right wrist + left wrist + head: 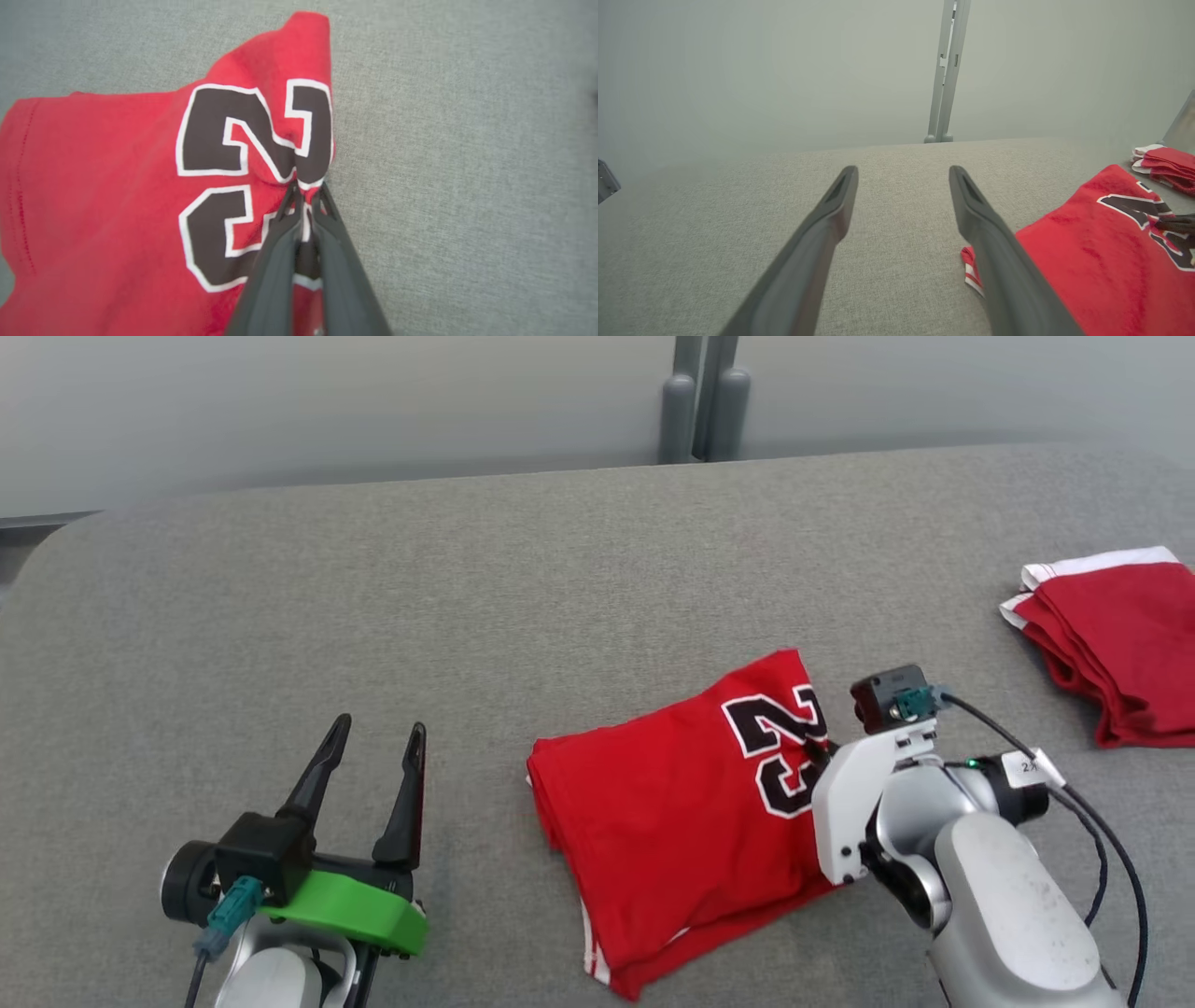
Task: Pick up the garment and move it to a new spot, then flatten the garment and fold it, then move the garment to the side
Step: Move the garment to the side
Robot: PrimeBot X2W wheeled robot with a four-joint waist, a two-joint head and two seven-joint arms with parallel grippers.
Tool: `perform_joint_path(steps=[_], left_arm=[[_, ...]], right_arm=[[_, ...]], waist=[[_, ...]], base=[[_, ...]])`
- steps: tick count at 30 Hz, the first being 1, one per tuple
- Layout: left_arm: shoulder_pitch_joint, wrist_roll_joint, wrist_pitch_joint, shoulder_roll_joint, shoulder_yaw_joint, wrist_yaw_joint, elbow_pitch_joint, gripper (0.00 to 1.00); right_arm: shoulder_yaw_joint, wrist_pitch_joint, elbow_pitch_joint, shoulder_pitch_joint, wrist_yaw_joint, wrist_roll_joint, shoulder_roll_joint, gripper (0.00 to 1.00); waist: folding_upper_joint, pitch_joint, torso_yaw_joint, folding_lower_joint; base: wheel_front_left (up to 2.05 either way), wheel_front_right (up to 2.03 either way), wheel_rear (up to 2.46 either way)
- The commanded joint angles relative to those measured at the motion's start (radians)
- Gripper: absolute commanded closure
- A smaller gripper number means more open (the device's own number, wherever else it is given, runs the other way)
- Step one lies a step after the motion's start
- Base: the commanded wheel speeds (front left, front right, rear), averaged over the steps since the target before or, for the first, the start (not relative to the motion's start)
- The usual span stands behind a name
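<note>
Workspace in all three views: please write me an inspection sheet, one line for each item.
Surface: grey fabric, flat.
Job's things: folded red jersey, number 23, right edge raised.
Clutter: second folded red garment, far right, apart.
Grippers: left gripper open over fabric; right gripper shut on jersey's edge.
Cables: black cable loops from right wrist.
Surroundings: grey post, pale wall behind.

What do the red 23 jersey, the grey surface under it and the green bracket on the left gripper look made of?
The red folded jersey with black 23: soft knit fabric, probably synthetic; matte, faintly fuzzy, stitched hem line.
The grey flat surface: woven upholstery-like cloth; matte, flecked weave visible.
The curved green bracket: rigid plastic, possibly printed; smooth, uniform colour, slight sheen.
</note>
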Motion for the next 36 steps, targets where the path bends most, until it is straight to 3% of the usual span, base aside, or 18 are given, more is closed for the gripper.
perform_joint_path(steps=[1,8,19,29,36], left_arm=[[-0.016,0.008,-0.003,-0.002,0.012,0.003,-0.011,0.00],[-0.039,0.031,-0.003,-0.004,0.061,0.010,-0.055,0.00],[-0.104,0.069,-0.002,0.030,0.122,0.002,-0.115,0.00],[-0.153,0.095,-0.002,0.041,0.088,-0.008,-0.133,0.00],[-0.190,0.110,-0.002,0.058,0.057,-0.015,-0.153,0.00]], right_arm=[[0.001,0.014,-0.015,-0.031,-0.002,-0.018,-0.010,1.00],[0.010,0.061,-0.039,-0.157,-0.002,-0.031,-0.053,1.00],[-0.014,0.077,0.050,-0.413,-0.002,-0.013,-0.113,1.00],[-0.052,0.088,0.017,-0.522,-0.002,-0.040,-0.257,1.00],[-0.146,0.085,-0.005,-0.525,-0.002,-0.067,-0.321,1.00]], waist=[[-0.0001,0.030,-0.063,-0.0001],[-0.0001,0.096,-0.164,-0.0001],[-0.0001,0.239,-0.317,-0.0001],[-0.0001,0.330,-0.334,-0.0001],[-0.0001,0.393,-0.295,-0.0001]], base=[[0.00,0.00,0.00],[0.00,0.00,0.00],[0.00,0.00,0.00],[0.00,0.00,0.00],[0.00,0.00,0.00]])
